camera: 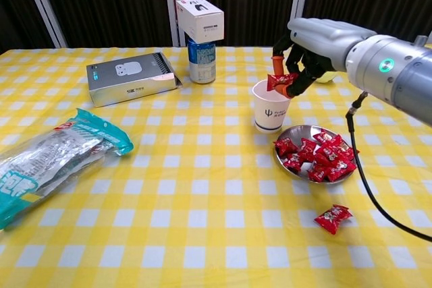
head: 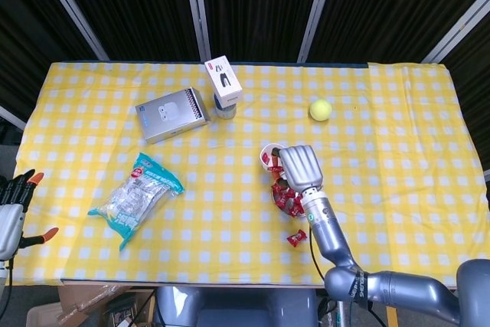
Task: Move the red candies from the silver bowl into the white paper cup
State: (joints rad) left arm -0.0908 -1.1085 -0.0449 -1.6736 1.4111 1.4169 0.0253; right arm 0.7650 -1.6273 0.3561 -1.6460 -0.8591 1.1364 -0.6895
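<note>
silver bowl (head: 280,191) half hidden (head view), left hand (head: 11,206) cropped

Open cloth lies left of the white paper cup (camera: 271,107) (the silver bowl (camera: 314,156) crowds its right).

Bright even overhead light, soft shadows, sharp focus

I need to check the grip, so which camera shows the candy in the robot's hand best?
The chest view: the red candy shows clearly, pinched by the right hand just above the white paper cup. In the head view the hand covers it.
</note>
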